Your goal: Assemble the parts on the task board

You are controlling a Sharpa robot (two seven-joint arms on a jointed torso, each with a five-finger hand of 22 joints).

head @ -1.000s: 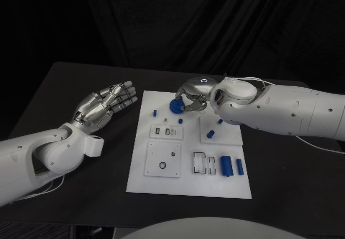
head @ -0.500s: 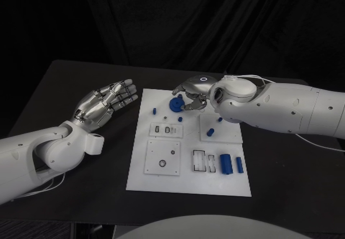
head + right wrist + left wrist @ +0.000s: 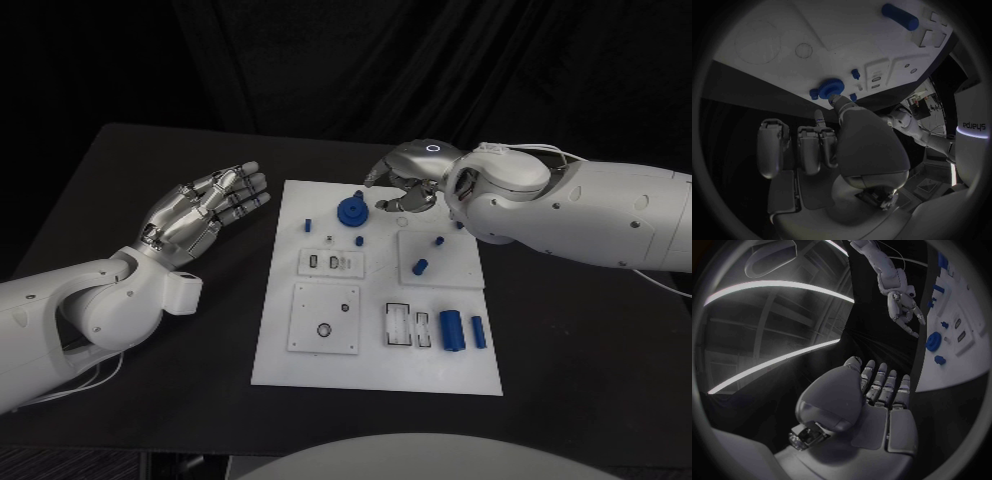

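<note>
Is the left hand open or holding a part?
Open: the left hand hovers beside the task board, fingers spread, nothing in it.

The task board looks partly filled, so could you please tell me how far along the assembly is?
Done: a round blue part sits at the far end of the task board. In hand: nothing; the right hand hovers beside that part, and the left hand is open off the board. Left: a blue cylinder and smaller blue pieces lie loose.

Left hand (image 3: pixel 202 212) flat, spread; right hand (image 3: pixel 405 186) loosely curled, empty.
</note>
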